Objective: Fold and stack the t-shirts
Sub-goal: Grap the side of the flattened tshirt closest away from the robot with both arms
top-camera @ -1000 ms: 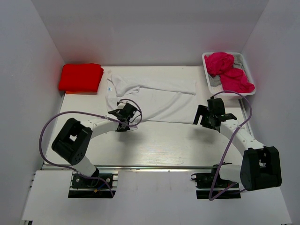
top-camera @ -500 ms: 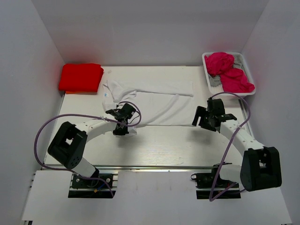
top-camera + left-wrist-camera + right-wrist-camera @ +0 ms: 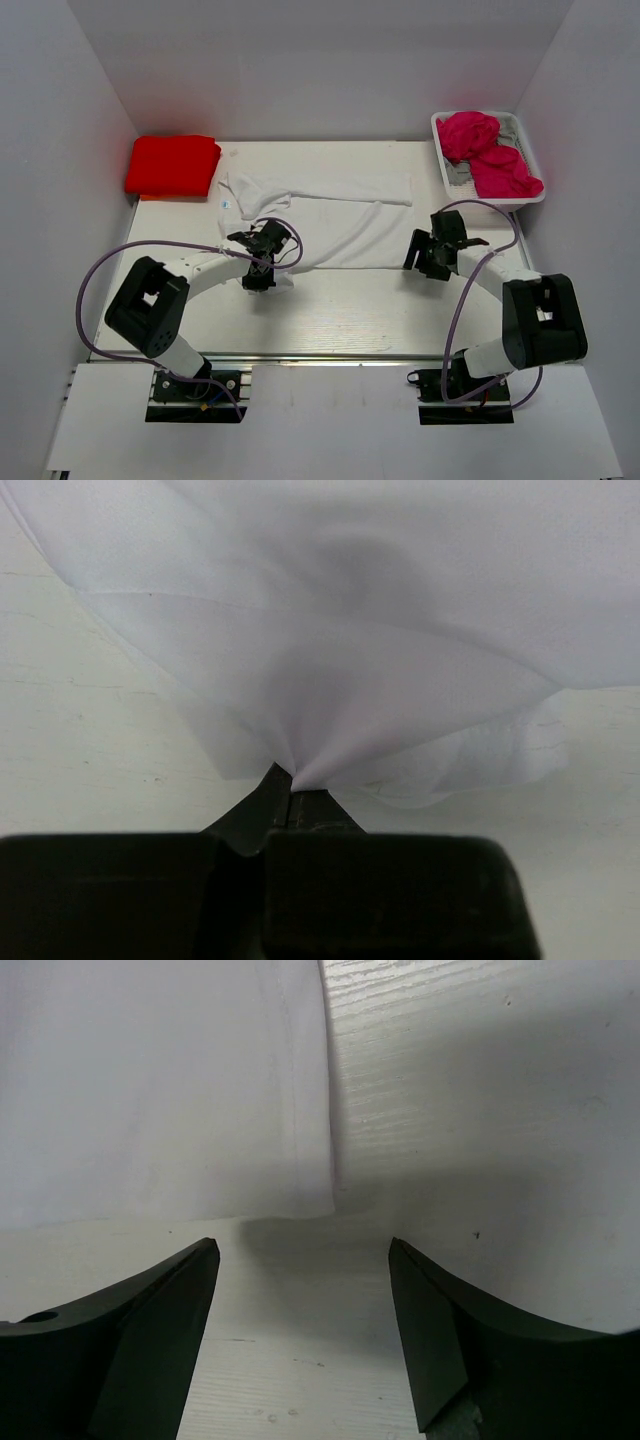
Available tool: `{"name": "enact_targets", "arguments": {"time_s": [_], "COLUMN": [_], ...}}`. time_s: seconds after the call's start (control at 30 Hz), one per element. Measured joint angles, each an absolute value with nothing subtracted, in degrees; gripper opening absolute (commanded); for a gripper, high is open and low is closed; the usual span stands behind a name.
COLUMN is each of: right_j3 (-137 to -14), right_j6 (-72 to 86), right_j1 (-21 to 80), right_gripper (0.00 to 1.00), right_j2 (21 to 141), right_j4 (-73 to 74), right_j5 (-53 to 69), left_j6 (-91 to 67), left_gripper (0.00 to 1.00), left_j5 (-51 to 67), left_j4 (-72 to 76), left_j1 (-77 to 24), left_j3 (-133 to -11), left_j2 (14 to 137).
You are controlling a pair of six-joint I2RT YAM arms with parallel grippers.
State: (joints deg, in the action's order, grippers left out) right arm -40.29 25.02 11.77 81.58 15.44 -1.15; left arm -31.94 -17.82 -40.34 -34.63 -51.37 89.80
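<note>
A white t-shirt lies spread across the middle of the table, its neck label at the far left. My left gripper is shut on the shirt's near left corner; in the left wrist view the cloth bunches into the closed fingertips. My right gripper is open just off the shirt's near right corner; the right wrist view shows that corner lying flat ahead of the spread fingers, not touched. A folded bright red t-shirt lies at the far left. Magenta-pink t-shirts fill the basket.
A white wire basket stands at the far right corner. White walls close in the table on three sides. The arm bases and a rail run along the near edge, with purple cables looping from each arm.
My left gripper has pulled the shirt's near left part a little nearer and the shirt has shifted and flattened. My right gripper has moved left toward the shirt's near right corner.
</note>
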Motion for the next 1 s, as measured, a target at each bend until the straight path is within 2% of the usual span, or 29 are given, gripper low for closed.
{"name": "enact_targets", "arguments": {"time_s": [0.3,0.37,0.4,0.43,0.47,1.0], "right_j3": [-40.8,-41.1,-41.2,-41.2,-41.2,-41.6], "right_j6": [26.1,26.5,26.7,26.8,26.8,26.6], "right_j1": [12.1,12.1,12.1,12.1,12.1,12.9], "right_gripper": [0.67,0.61,0.48,0.39,0.00,0.00], "right_j2": [84.4,85.2,85.5,85.7,86.0,81.0], "right_j4": [9.8,8.6,8.2,7.9,7.9,13.6], "right_j5": [-2.6,-2.7,-2.8,-2.9,-2.9,-3.0], "left_j6": [-31.3,-31.1,-31.0,-30.9,-30.9,-29.2], "left_gripper": [0.00,0.00,0.00,0.00,0.00,0.00], "left_j5": [-16.9,-16.8,-16.7,-16.7,-16.6,-13.5], "left_j4": [-40.2,-40.1,-40.1,-40.1,-40.1,-41.7], "left_j1": [-34.6,-34.6,-34.6,-34.6,-34.6,-34.4], "left_j3": [-51.4,-51.4,-51.4,-51.4,-51.4,-59.1], "left_j2": [89.8,89.8,89.8,89.8,89.8,87.7]}}
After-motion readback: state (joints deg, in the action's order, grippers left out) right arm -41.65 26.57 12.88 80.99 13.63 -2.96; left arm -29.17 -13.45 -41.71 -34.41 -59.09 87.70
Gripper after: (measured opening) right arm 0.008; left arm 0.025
